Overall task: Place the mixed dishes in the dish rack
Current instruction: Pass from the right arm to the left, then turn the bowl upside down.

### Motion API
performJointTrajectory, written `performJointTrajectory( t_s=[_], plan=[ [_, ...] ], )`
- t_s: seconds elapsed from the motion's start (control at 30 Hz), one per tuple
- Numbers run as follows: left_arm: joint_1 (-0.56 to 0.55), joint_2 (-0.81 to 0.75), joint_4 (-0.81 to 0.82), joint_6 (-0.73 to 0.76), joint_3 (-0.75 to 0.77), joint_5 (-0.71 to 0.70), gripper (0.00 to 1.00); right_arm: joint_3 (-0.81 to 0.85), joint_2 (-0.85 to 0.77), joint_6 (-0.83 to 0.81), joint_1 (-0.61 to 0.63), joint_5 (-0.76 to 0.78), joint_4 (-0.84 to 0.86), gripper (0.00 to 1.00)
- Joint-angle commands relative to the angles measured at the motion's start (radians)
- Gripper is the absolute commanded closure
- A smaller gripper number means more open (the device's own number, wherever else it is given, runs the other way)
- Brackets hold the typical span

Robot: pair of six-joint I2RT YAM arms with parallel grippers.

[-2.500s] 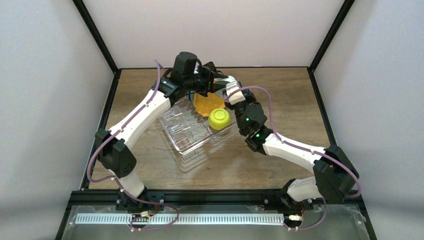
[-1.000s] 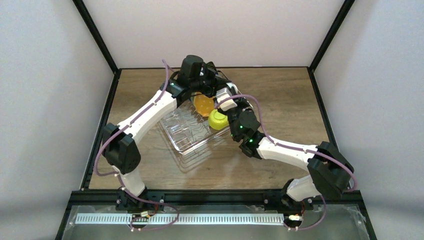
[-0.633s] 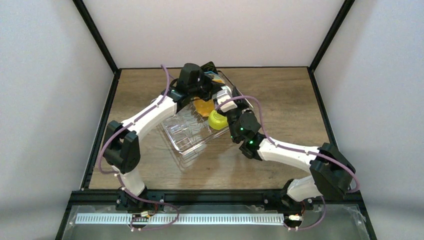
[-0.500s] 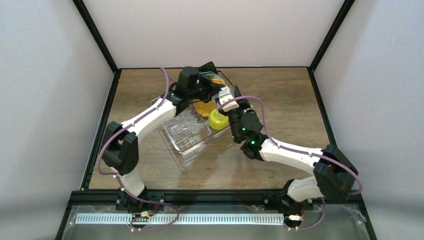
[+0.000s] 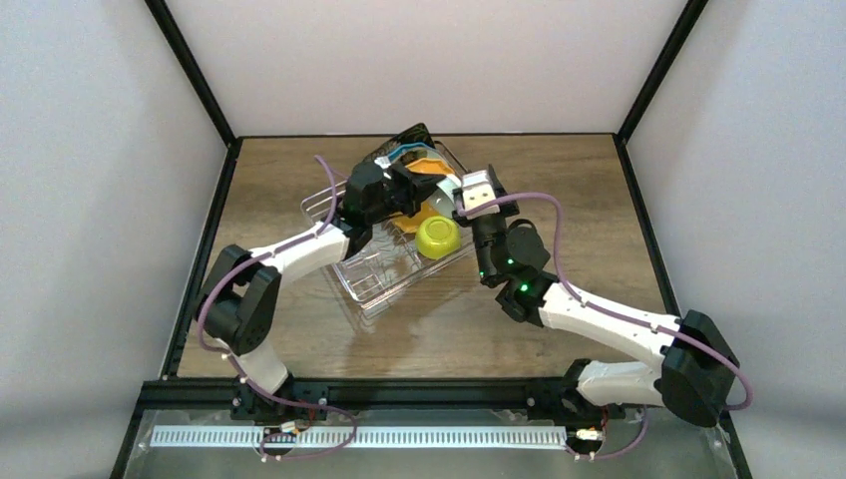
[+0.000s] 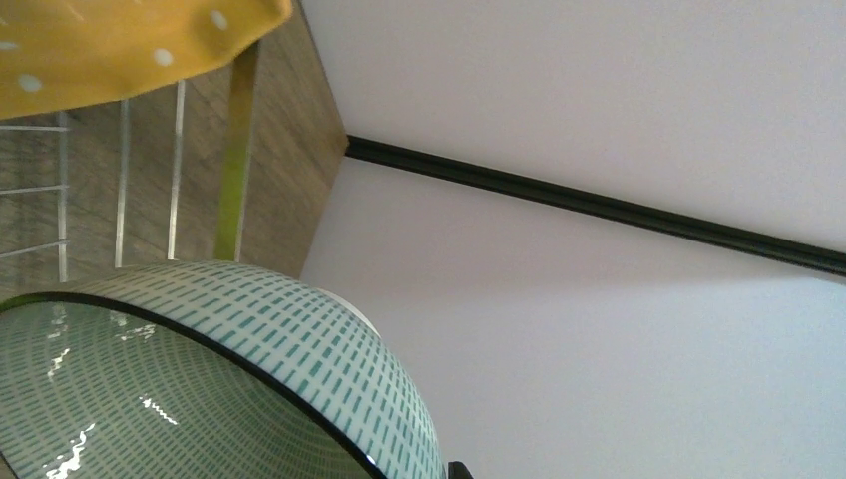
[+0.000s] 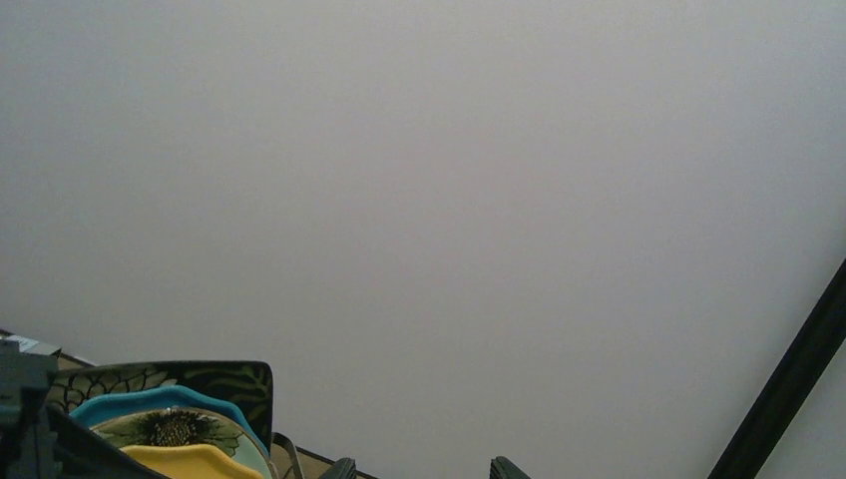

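Dish rack (image 5: 364, 271), silvery wire with upright prongs and a low rim, is sitting diagonally mid-table on the brown wood-grain table (image 5: 589, 190), a little toward the far edge. Four plates are standing on edge in its far end, packed face to face. The black square floral plate (image 7: 200, 379) is facing the far edge, then come the teal plate (image 7: 150, 402), the round mint flower plate (image 7: 175, 429) and the orange white-dotted plate (image 6: 100, 40). The small yellow-green bowl (image 5: 437, 237), round and glossy, is resting at the rack's right end, just beside the plates, showing its coloured outside to the overhead camera. The left wrist view is catching a different, pale bowl: small teal dashes and a thin dark rim. The left claw (image 5: 404, 195) is hovering over the rack beside the orange plate, clenched, with its fingers hidden. The right claw (image 5: 477, 190) is tilting up just right of the bowl, released, with its fingertips (image 7: 341, 467) standing apart.
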Motion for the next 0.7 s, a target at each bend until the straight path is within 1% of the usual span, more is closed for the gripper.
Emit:
performJointTrajectory(
  t_s=[0.0, 0.17, 0.3, 0.67],
  plan=[
    [0.001, 0.009, 0.284, -0.022, -0.019, -0.002, 0.97, -0.005, -0.043, 0.034, 0.004, 0.027, -0.011, 0.24],
    [-0.004, 0.054, 0.390, -0.014, -0.034, -0.014, 0.97, -0.007, -0.063, 0.042, 0.003, 0.028, -0.020, 0.24],
    [-0.013, 0.099, 0.432, -0.014, -0.036, -0.011, 0.97, -0.009, -0.074, 0.057, -0.002, 0.029, -0.031, 0.24],
    [-0.039, 0.170, 0.431, 0.032, -0.029, -0.028, 0.97, -0.005, -0.090, 0.147, -0.074, 0.016, -0.081, 0.24]
  ],
)
